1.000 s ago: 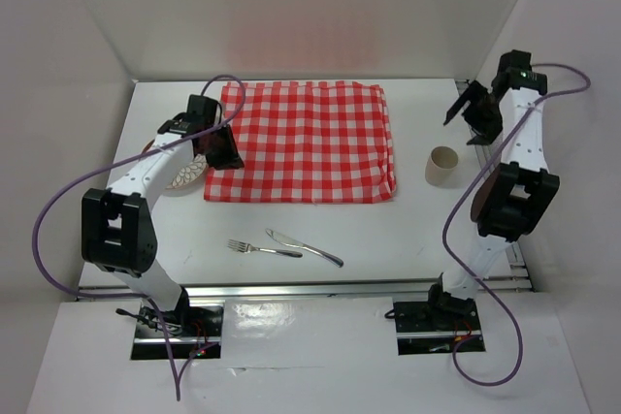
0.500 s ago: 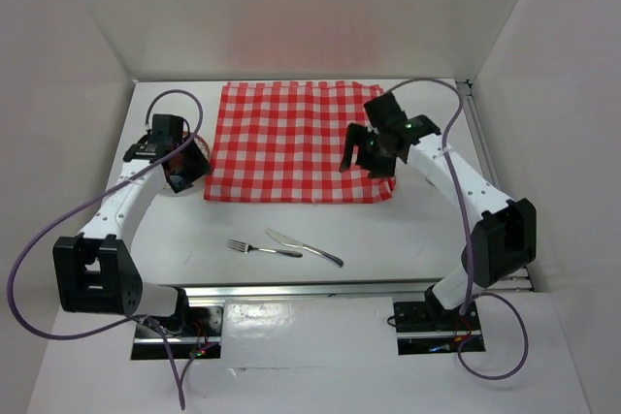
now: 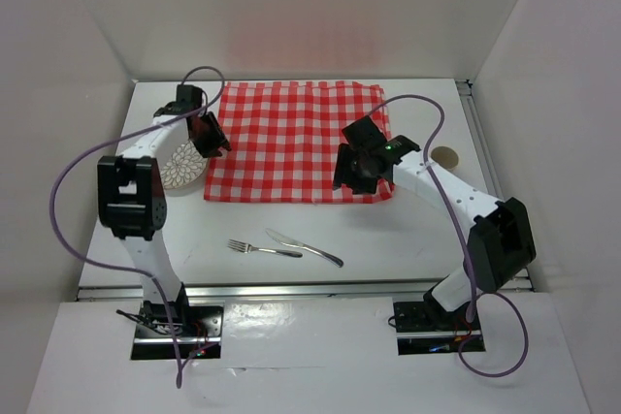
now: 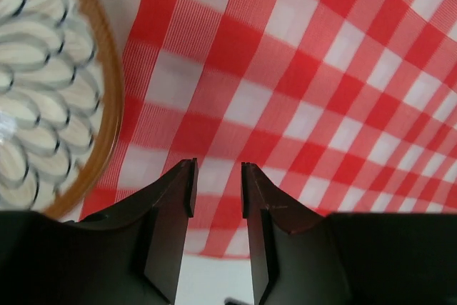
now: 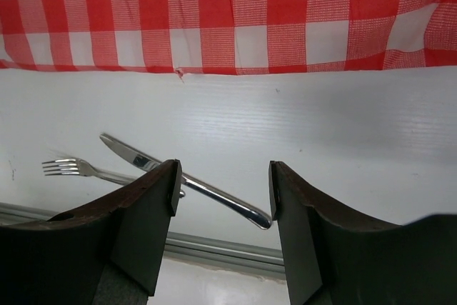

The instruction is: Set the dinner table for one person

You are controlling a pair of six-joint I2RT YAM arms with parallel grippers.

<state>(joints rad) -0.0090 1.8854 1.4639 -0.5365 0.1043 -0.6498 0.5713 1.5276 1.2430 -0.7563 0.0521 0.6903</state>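
Note:
The dinner table (image 3: 408,230) is a white top with a red-and-white checked cloth (image 3: 301,143) spread at its back. A patterned plate (image 3: 182,166) with a brown rim lies just left of the cloth. A fork (image 3: 250,247) and a knife (image 3: 309,249) lie in front of it. My left gripper (image 3: 212,138) hovers over the cloth's left edge beside the plate (image 4: 43,91), open and holding nothing (image 4: 216,183). My right gripper (image 3: 346,174) hangs above the cloth's near right corner, open and empty (image 5: 223,187), with the knife (image 5: 164,173) and fork (image 5: 71,168) showing below it.
A tan cup (image 3: 445,155) stands right of the cloth, partly behind the right arm. The table's silver rail (image 3: 310,288) runs along the near edge. White walls close in the left, back and right sides.
The right arm swung from the far right by the cup to the cloth's near right corner. The left gripper moved out over the plate, then back to the cloth's left edge.

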